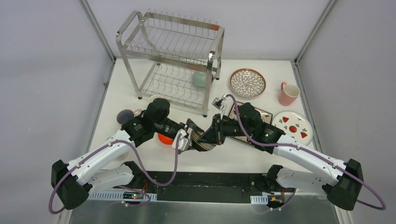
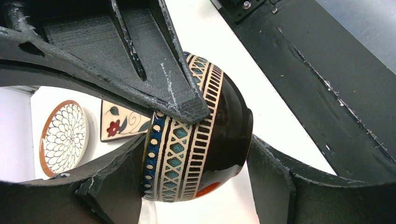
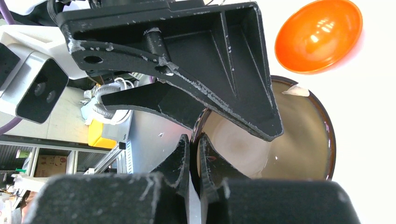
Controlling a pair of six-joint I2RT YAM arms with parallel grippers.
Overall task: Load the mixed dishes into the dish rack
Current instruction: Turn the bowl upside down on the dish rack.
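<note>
The dark-brown glazed bowl with a cream-and-blue patterned band and tan inside (image 2: pixel 205 140) lies tipped on its side where both sets of fingers meet. The left fingers (image 1: pixel 193 139) are clamped on it, one at the rim side and one at the base. The right fingers (image 1: pixel 213 135) straddle its rim, one reaching inside; whether they grip, I cannot tell. A glossy orange bowl (image 3: pixel 319 35) sits to the left of the left fingers. The shiny steel wire dish rack (image 1: pixel 173 44) stands well beyond both.
</note>
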